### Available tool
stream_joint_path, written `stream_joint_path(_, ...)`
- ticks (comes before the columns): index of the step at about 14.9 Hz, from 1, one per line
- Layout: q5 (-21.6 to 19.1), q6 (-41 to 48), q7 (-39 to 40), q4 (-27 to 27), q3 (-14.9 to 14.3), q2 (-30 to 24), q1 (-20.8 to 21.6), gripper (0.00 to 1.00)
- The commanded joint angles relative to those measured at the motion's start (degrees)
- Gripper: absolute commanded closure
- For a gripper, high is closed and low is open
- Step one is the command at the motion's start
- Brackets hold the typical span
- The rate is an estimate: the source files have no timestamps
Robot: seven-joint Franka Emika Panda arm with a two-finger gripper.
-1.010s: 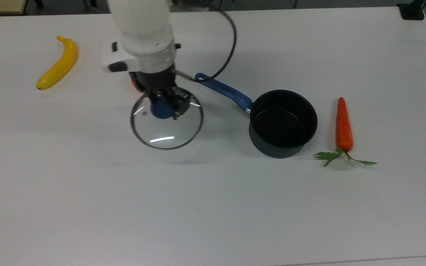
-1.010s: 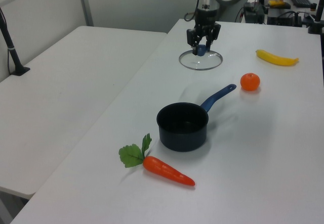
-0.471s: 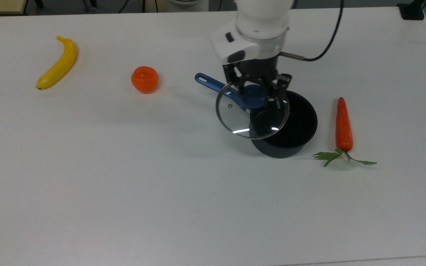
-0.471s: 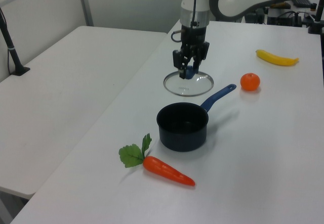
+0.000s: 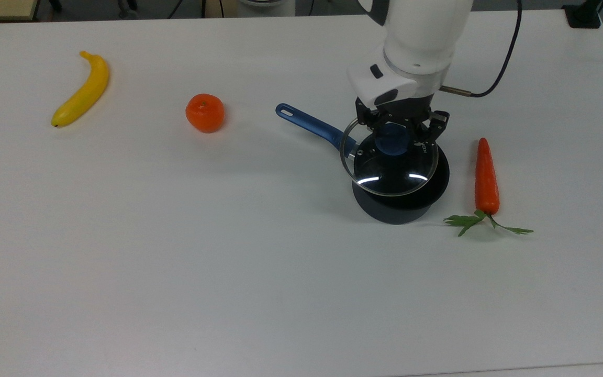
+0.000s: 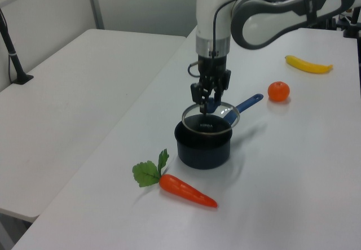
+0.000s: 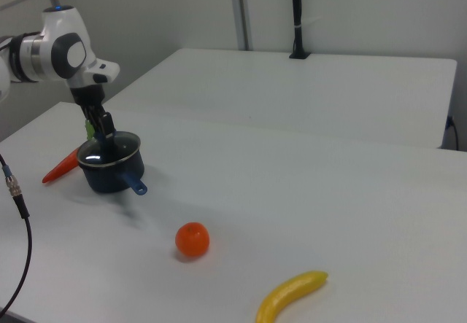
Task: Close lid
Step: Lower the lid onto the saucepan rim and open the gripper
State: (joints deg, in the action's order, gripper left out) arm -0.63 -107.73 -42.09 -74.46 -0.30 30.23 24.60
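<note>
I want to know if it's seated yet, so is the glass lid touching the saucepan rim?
No. In the left view the lid, held by its blue knob in the gripper, is still above the saucepan rim, not yet seated.

At the right view's left, the gripper (image 7: 103, 138) clamps the lid (image 7: 108, 152) above the dark saucepan (image 7: 112, 168). A carrot (image 7: 60, 166) lies just left. Nearer, an orange (image 7: 192, 240) and a banana (image 7: 290, 296) rest on the white table (image 7: 306, 192).
</note>
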Motion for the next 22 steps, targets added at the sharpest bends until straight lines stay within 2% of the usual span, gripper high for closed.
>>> stream_joint_path(1,1.7,-0.9,-2.6,1.7,-0.8,1.6,1.7,0.65)
stream_joint_path(4,3.6,-3.2,-4.0,1.7,-0.5,2.2,1.7,0.65)
stream_joint_path(21,3.7,-5.3,-4.8,3.0,-0.2,4.5,4.0,0.56)
stream_joint_path(22,3.7,-5.3,-4.8,2.8,-0.2,4.5,4.1,0.53)
